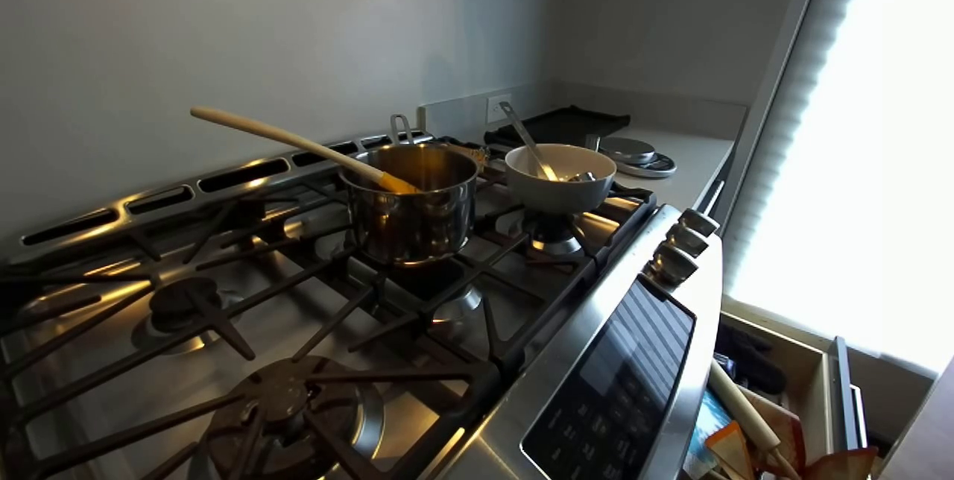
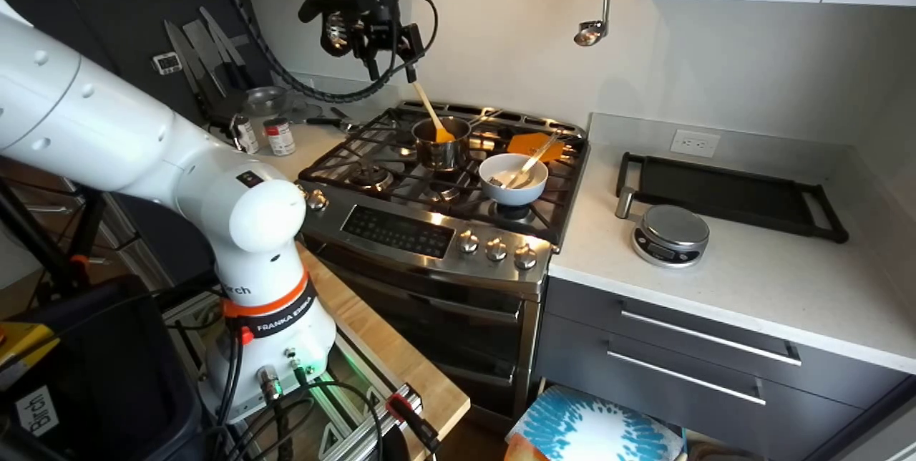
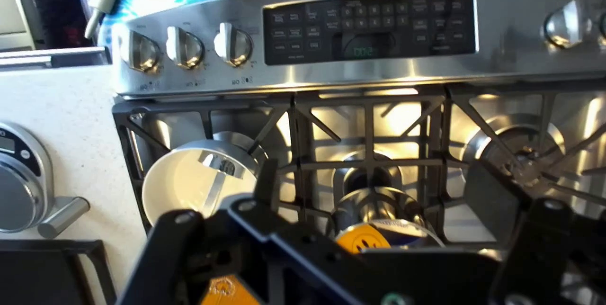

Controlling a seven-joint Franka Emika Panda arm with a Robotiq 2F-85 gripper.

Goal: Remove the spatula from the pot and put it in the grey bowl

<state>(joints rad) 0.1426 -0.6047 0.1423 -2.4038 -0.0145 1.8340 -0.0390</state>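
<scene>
The steel pot (image 1: 414,223) stands on the stove grates; it also shows in an exterior view (image 2: 441,155) and partly in the wrist view (image 3: 378,203). The spatula (image 1: 291,139) leans in it, its orange blade inside and its wooden handle rising past the rim; it also shows in an exterior view (image 2: 430,107). In the wrist view its orange blade (image 3: 363,238) shows; the handle is hidden. The grey bowl (image 1: 555,193), with a metal utensil inside, stands beside the pot, also seen in both other views (image 2: 509,193) (image 3: 163,184). My gripper (image 2: 392,76) is open, fingers wide apart (image 3: 379,185), above the pot.
The pot's handle (image 1: 402,128) points to the wall. An orange pad (image 2: 535,147) lies on the grates behind the bowl. A kitchen scale (image 2: 671,233) and a black tray (image 2: 726,197) are on the counter. A ladle (image 2: 591,33) hangs on the wall. Cans (image 2: 279,137) stand beside the stove.
</scene>
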